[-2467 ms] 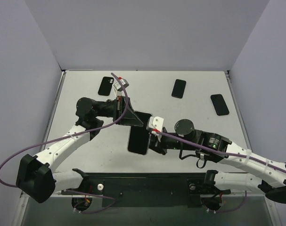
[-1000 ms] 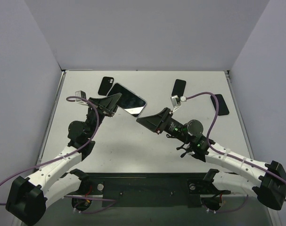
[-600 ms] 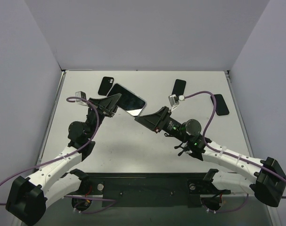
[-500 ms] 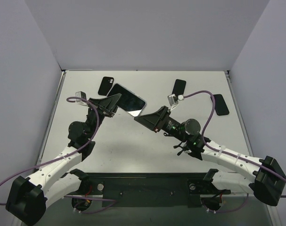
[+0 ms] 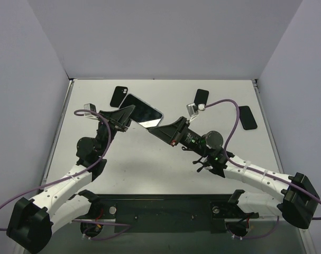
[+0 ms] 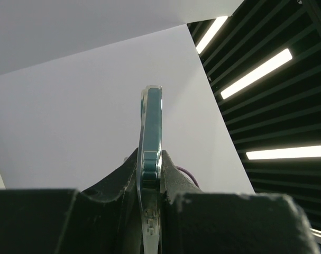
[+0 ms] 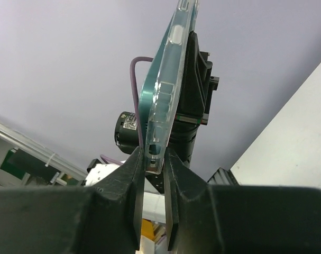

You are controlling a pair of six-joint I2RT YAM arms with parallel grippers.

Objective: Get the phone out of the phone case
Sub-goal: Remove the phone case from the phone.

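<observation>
White desk (image 5: 149, 164), plain lavender walls (image 5: 160, 37) on three sides. Flat on the desk, left to right: black slab (image 5: 118, 96) back left, second black slab (image 5: 201, 99) back centre, third black slab (image 5: 246, 117) toward the right. Phones or cases, can't tell which. Clear phone case (image 5: 143, 112) is up off the desk, tilted, with the teal phone (image 6: 152, 121) seated inside. Left end effector (image 5: 126, 117) is clamped on its left edge, right end effector (image 5: 156, 130) on its right corner.
</observation>
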